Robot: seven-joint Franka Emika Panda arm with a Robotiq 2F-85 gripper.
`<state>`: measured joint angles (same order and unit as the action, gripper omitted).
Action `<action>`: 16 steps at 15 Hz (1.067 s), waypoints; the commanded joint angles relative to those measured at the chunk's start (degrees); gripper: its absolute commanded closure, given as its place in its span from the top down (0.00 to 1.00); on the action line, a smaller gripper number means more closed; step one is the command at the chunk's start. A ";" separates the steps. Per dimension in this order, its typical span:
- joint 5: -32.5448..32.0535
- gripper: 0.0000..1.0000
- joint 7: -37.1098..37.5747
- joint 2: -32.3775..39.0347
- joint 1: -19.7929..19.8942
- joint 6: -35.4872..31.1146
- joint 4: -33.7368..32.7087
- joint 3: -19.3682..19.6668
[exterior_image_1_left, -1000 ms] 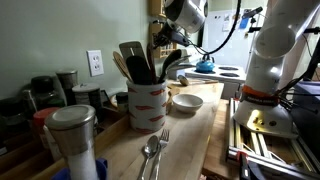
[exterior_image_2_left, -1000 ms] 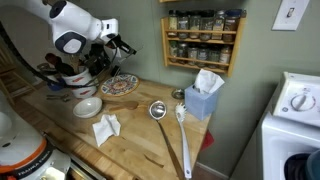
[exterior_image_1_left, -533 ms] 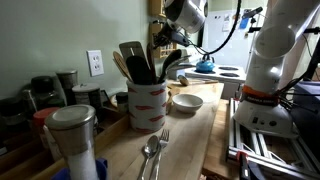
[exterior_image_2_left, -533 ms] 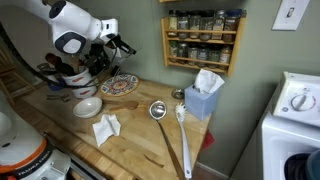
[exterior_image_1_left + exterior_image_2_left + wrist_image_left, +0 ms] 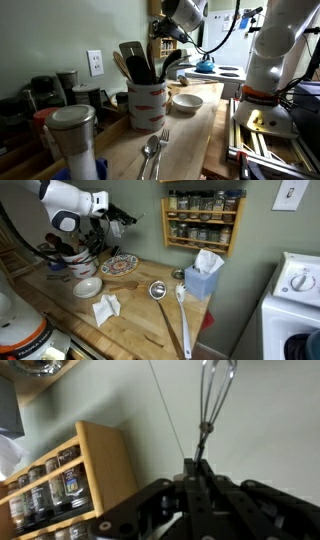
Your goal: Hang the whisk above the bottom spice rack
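The utensil crock (image 5: 78, 258) stands at far left on the worktop (image 5: 140, 315), with my gripper (image 5: 118, 218) above and just right of it. In the wrist view, the fingers (image 5: 212, 485) are clamped on the thin handle of the whisk (image 5: 216, 390). The whisk is held in the air, loops pointing away from the wrist.

- **Risk 1:** the grasp covers only the handle end. The whisk may pivot or slip in transit and would drop near the plate (image 5: 118, 265).
- **Risk 2:** the spice rack (image 5: 203, 218) is well to the right on the wall, and I can see no hook above it. A misjudged approach could strike the jars (image 5: 200, 202).
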<state>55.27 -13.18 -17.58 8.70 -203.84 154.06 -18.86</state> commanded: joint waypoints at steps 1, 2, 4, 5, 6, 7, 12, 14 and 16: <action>1.60 0.02 1.91 1.70 -0.44 -5.63 -1.58 -2.30; 1.70 0.02 1.96 2.96 -0.22 -7.61 -2.11 -3.13; 1.06 0.02 3.50 4.39 -0.68 -10.66 -2.72 -3.87; 1.20 0.02 4.04 5.37 -0.53 -12.54 -3.07 -4.31; 1.35 0.02 4.52 6.17 -0.42 -13.81 -3.46 -4.62; 1.30 0.02 5.23 7.02 -0.35 -15.46 -3.83 -4.86; 1.74 0.02 7.07 10.53 -0.23 -22.63 -5.89 -5.20; 2.02 0.02 6.79 11.92 -0.11 -25.16 -7.11 -5.10; 2.73 0.02 6.36 13.05 -0.04 -27.31 -8.57 -5.02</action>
<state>56.00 -6.84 -7.11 8.43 -227.73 148.10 -23.46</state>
